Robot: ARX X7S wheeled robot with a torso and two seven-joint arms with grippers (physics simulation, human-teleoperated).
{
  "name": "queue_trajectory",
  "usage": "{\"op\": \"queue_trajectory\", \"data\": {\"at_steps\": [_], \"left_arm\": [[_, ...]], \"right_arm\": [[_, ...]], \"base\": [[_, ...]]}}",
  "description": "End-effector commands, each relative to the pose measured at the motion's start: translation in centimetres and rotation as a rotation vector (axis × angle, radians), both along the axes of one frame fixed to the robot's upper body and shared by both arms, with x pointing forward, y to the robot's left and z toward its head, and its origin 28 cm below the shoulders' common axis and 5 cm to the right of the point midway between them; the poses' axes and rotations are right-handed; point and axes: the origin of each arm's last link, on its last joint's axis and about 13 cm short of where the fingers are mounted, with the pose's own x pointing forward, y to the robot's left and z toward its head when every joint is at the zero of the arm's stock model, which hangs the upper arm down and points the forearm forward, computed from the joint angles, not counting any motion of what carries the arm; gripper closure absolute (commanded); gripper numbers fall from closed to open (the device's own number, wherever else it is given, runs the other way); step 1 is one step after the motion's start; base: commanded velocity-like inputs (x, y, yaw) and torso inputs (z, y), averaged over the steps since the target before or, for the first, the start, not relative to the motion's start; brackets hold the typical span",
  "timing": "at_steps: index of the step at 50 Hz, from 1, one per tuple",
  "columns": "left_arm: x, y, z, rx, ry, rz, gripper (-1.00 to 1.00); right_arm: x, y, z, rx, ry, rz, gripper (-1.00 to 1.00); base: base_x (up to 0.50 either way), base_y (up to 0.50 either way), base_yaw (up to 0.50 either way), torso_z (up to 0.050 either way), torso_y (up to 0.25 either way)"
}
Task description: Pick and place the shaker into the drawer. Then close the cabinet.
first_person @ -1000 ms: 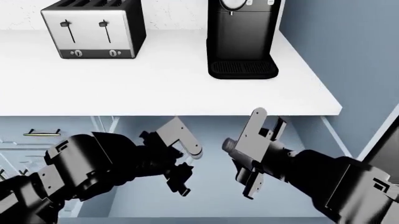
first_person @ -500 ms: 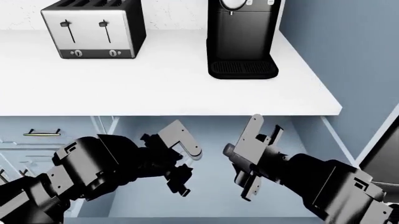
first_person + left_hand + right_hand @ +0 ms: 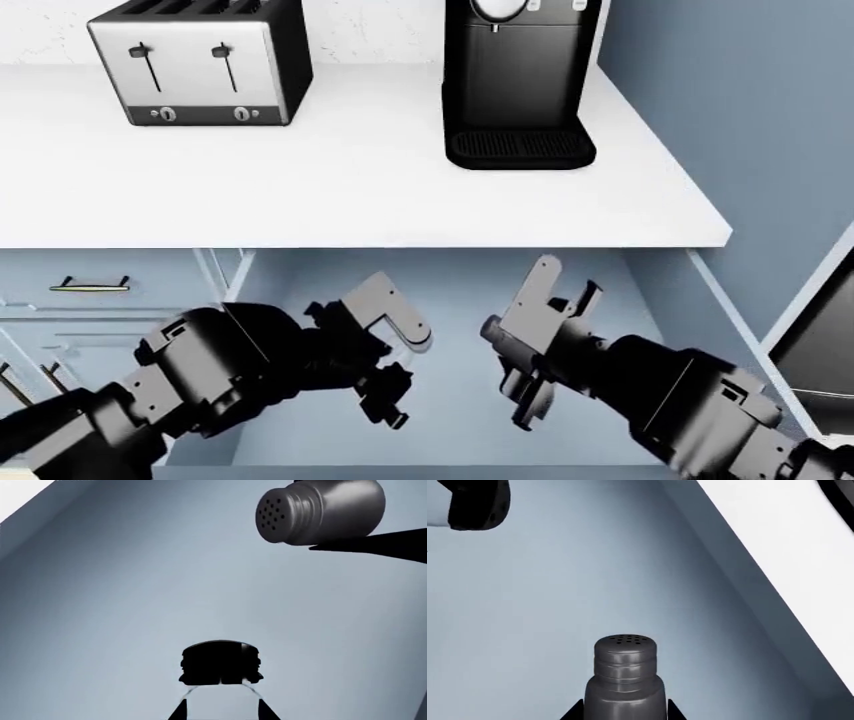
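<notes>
The shaker [image 3: 625, 675], dark grey with a pierced round top, is held in my right gripper [image 3: 620, 712], which is shut on its body. In the left wrist view the shaker [image 3: 320, 511] hangs tilted, its holes facing the camera. Both grippers hover over the flat blue-grey bottom of the open drawer [image 3: 714, 290]. The right gripper [image 3: 514, 350] faces the left gripper [image 3: 400, 355] across a small gap. My left gripper [image 3: 221, 712] is shut on a pale container with a black lumpy cap [image 3: 220, 662].
Behind the drawer on the white counter [image 3: 334, 190] stand a black coffee machine [image 3: 518, 80] and a steel toaster [image 3: 200, 65]. Panelled drawer fronts with brass handles [image 3: 87, 287] lie to the left. A blue panel [image 3: 761, 150] rises on the right.
Both arms have sunk a little lower over the drawer and drawn slightly toward me. The right gripper still holds the shaker.
</notes>
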Motion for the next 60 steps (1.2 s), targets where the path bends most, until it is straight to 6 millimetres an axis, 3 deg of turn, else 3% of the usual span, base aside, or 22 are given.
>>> {"op": "queue_trajectory", "data": {"at_steps": [1, 31, 60], "left_arm": [[0.3, 0.1, -0.9, -0.006, 0.021, 0.014, 1.00], [0.3, 0.4, -3.3, -0.004, 0.060, 0.039, 1.00], [0.7, 0.3, -3.9, 0.019, 0.068, 0.052, 1.00]], "right_arm": [[0.7, 0.0, -1.0, -0.004, 0.006, -0.014, 1.00], [1.1, -0.1, -4.4, 0.003, 0.056, -0.064, 1.00], [1.0, 0.0, -5.5, 0.006, 0.075, -0.071, 1.00]], "base": [[0.00, 0.00, 0.00, 0.000, 0.000], [0.00, 0.00, 0.00, 0.000, 0.000], [0.00, 0.00, 0.00, 0.000, 0.000]]}}
